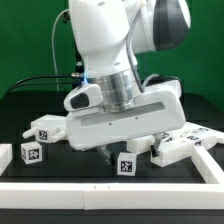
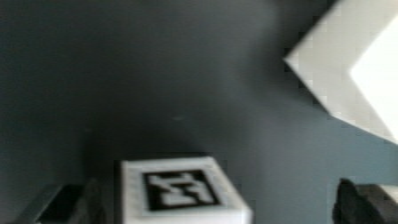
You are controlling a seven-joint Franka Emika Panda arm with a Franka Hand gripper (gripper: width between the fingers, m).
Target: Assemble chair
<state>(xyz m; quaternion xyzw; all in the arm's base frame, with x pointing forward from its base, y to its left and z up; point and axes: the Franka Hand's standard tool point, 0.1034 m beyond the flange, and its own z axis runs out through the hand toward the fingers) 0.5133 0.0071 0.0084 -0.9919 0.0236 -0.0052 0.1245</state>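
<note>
White blocky plastic chair pieces [image 1: 127, 165] are looking smooth and matt; the black tabletop [image 1: 75, 165] is looking dull, the white arm casing [image 1: 110, 35] glossy.

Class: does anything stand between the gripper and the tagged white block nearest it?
Nothing visible does: the tagged block shows unobstructed ahead of the open gripper, and the larger white piece lies off to one side.

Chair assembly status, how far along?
Done: nothing looks joined; the chair pieces lie loose on the table. In hand: nothing; the tool is open, poised over a tagged block. Left: seemingly the whole assembly.
</note>
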